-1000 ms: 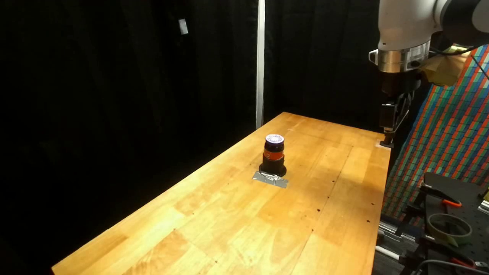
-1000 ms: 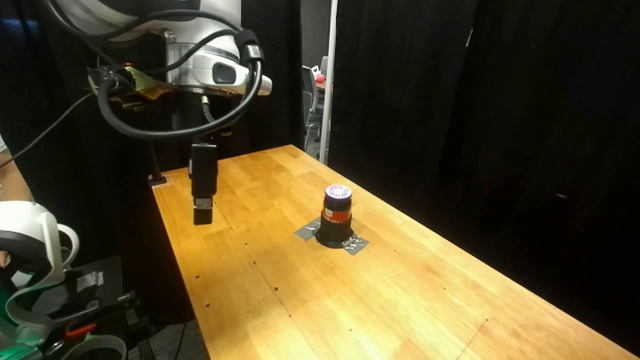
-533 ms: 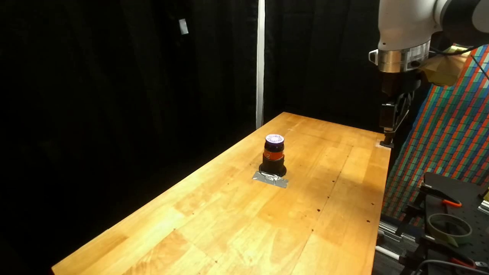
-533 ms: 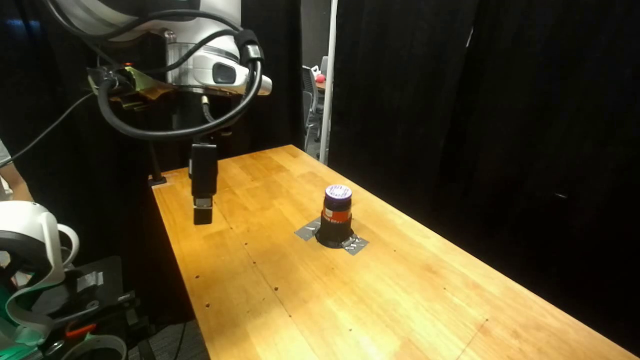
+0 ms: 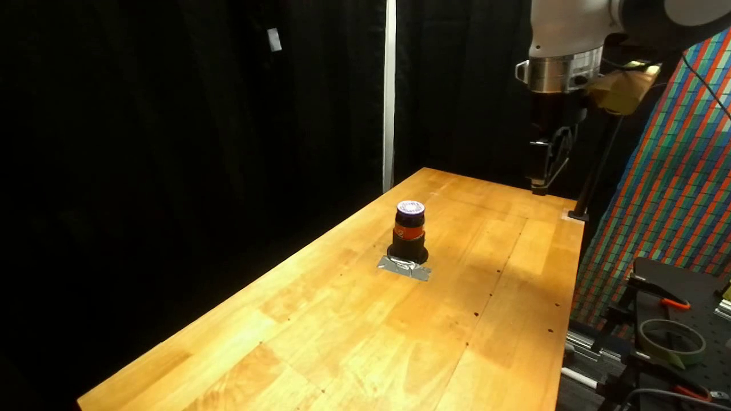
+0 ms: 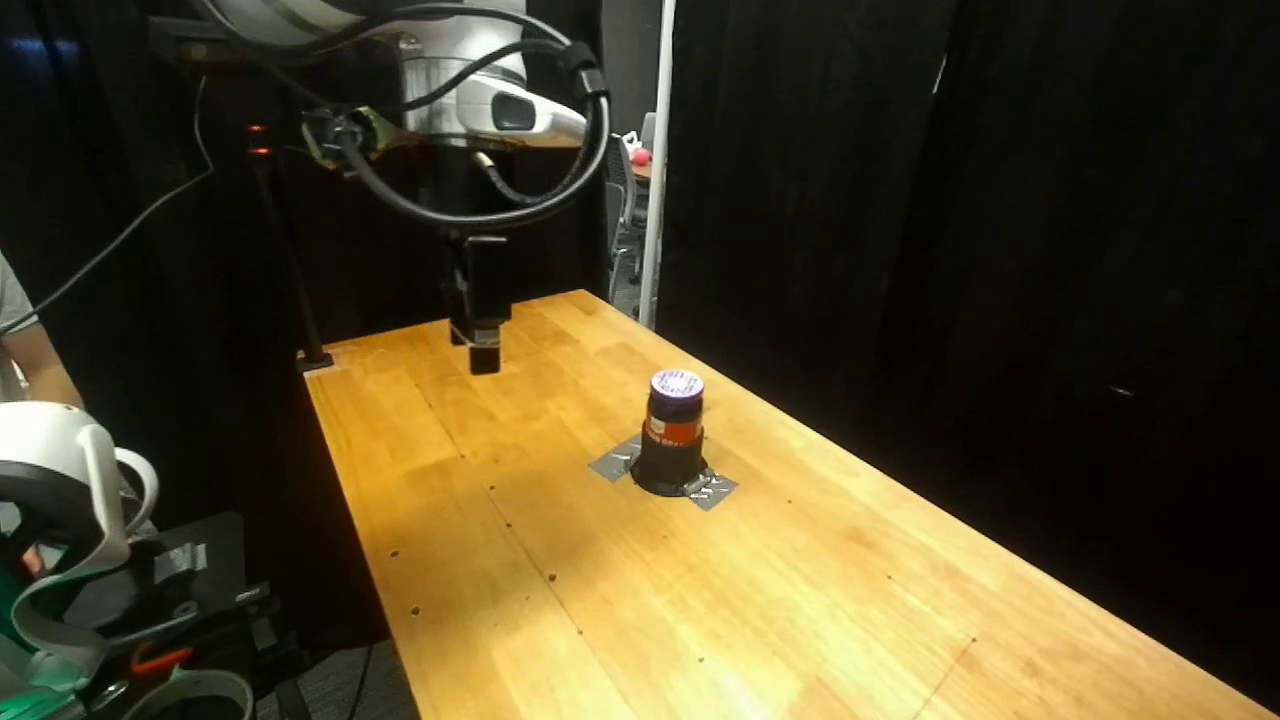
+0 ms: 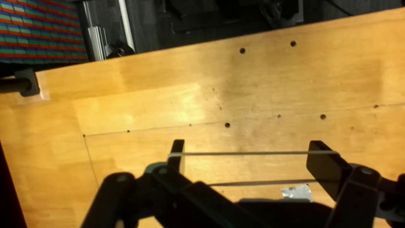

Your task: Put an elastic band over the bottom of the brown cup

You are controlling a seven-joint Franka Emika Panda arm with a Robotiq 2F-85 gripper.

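Note:
The brown cup (image 5: 409,233) is a short dark cylinder with an orange-red stripe and a pale printed top. It stands upright in a black round base taped to the table, and shows in both exterior views (image 6: 673,432). I cannot make it out in the wrist view. My gripper (image 5: 539,191) hangs above the table, apart from the cup and farther back in both exterior views (image 6: 473,352). In the wrist view the gripper (image 7: 248,158) is open. A thin elastic band (image 7: 246,153) is stretched around both fingers, its two strands spanning the gap.
Silver tape (image 5: 404,268) holds the base down; a piece shows in the wrist view (image 7: 296,192). A black post clamp (image 5: 578,216) sits at the table's far corner. A side cart with a tape roll (image 5: 672,341) stands beside the wooden table (image 5: 342,342).
The gripper has risen and moved inward over the table: left and up in an exterior view, right and up in an exterior view. The cup and base have not moved.

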